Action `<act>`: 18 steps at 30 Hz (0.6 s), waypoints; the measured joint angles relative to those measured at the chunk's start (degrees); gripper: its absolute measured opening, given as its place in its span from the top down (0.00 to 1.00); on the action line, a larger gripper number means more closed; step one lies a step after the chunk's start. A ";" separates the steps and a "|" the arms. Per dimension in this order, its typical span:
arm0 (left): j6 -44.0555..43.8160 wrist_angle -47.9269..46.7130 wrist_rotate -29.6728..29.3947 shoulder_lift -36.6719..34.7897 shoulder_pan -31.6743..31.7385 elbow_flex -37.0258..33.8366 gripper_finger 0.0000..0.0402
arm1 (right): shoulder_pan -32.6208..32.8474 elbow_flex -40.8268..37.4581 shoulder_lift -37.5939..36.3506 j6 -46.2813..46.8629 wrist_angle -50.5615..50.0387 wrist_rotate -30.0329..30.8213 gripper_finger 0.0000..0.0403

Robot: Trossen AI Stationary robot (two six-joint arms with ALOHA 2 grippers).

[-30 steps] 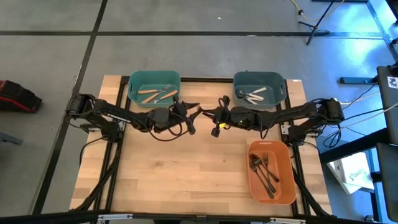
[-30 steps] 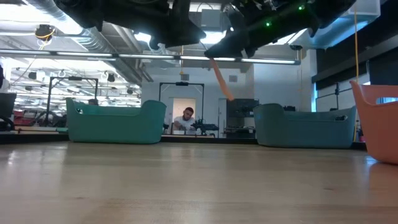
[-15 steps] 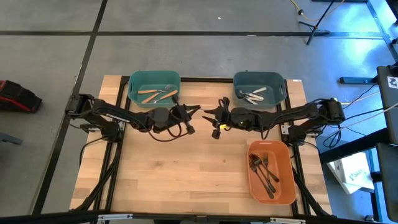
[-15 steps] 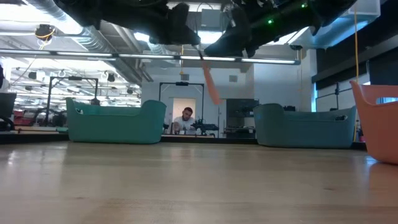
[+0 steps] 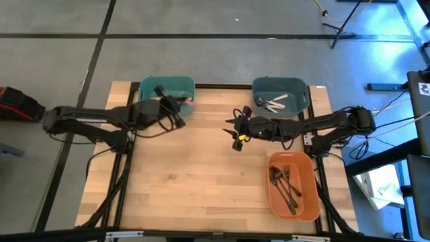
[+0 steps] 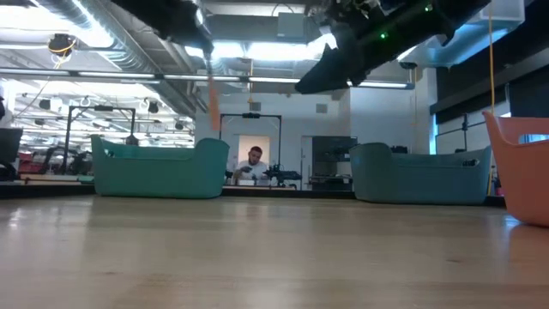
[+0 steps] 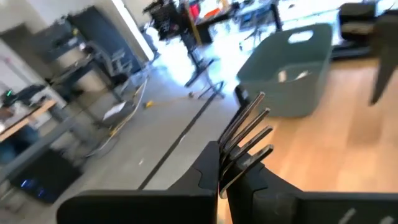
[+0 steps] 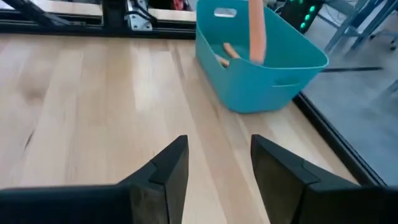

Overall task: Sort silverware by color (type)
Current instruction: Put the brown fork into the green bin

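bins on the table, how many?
3: teal bin at the far left, teal bin at the far right, orange bin near right. None seem hidden.

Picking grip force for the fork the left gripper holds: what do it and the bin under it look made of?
Fork: shiny metal tines, judging by bright glints; orange-tan handle, matte, probably plastic or wood. Left teal bin: smooth moulded plastic, likely. Left gripper is shut on the fork.

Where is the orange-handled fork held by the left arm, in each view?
High: cannot make it out; left gripper over the left teal bin.
Low: orange-handled fork hangs upper left of centre, above that bin.
Left wrist: its tines at centre, between the fingers.
Right wrist: handle at top, over that bin.
Shared landmark: that bin.
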 joint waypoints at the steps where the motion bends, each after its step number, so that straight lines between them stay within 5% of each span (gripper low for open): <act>1: -0.63 -3.98 0.07 -1.27 1.07 1.27 0.99 | 0.00 -0.04 0.32 0.12 0.13 0.02 0.60; 9: -3.02 -30.40 1.53 -2.59 11.63 13.52 0.99 | -0.04 -0.06 2.61 0.65 0.69 0.09 0.60; 18: 0.90 -37.05 11.24 2.59 26.98 12.15 0.98 | -0.04 -0.04 3.98 1.31 0.35 0.12 0.60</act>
